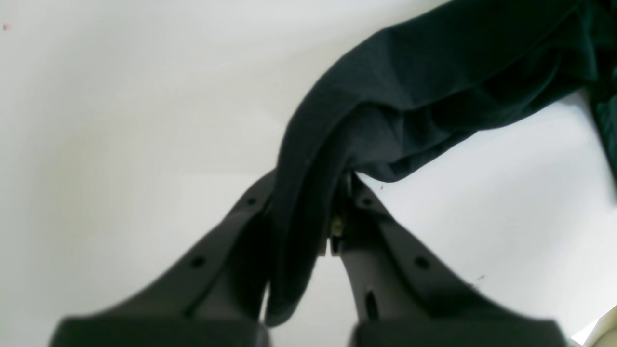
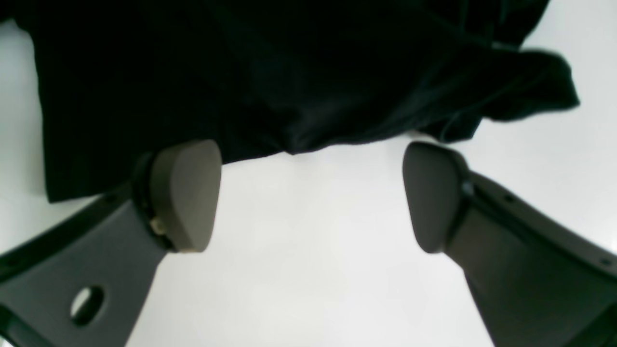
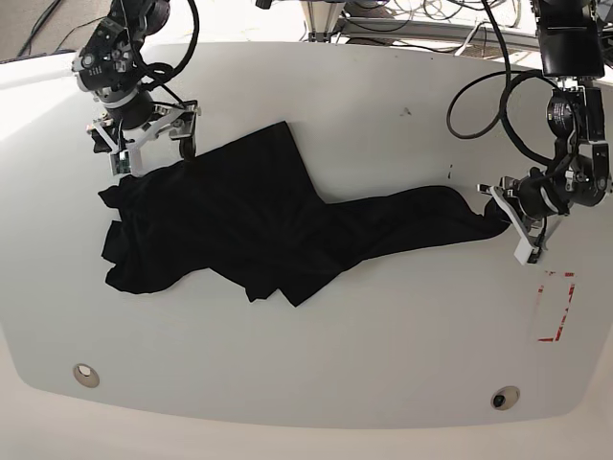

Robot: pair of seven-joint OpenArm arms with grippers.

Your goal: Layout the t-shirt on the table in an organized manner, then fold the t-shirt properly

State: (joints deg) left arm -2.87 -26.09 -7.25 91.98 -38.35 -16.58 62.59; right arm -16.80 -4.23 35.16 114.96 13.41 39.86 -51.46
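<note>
The t-shirt (image 3: pixel 259 225) lies crumpled on the table (image 3: pixel 364 335), a black cloth spread in soft folds across the middle, with a bunched mass toward the base view's left and a long stretched tail running to that view's right. That tail ends in the left gripper (image 3: pixel 506 213), whose jaws are clamped on the cloth; the left wrist view shows what the base view cannot, a thick fold of the t-shirt (image 1: pixel 434 82) pinched between the two dark plastic fingers (image 1: pixel 385 241) and hanging down past them, with the left gripper (image 1: pixel 308 212) raised a little over the glossy white table (image 1: pixel 120 144). The right gripper (image 3: pixel 153 144) sits at the far-left edge of the t-shirt, jaws spread wide and holding nothing; its wrist view shows the rounded grey pads (image 2: pixel 185 193) apart with bare table (image 2: pixel 308 250) between them, the right gripper (image 2: pixel 311 195) just short of the t-shirt (image 2: pixel 241 72) hem. On the table beyond the t-shirt, the base view shows a red rectangle mark (image 3: pixel 556 307) just below the left gripper, two round metal fittings (image 3: pixel 505 398) near the front edge, and black cables (image 3: pixel 479 96) looping behind the left arm.
</note>
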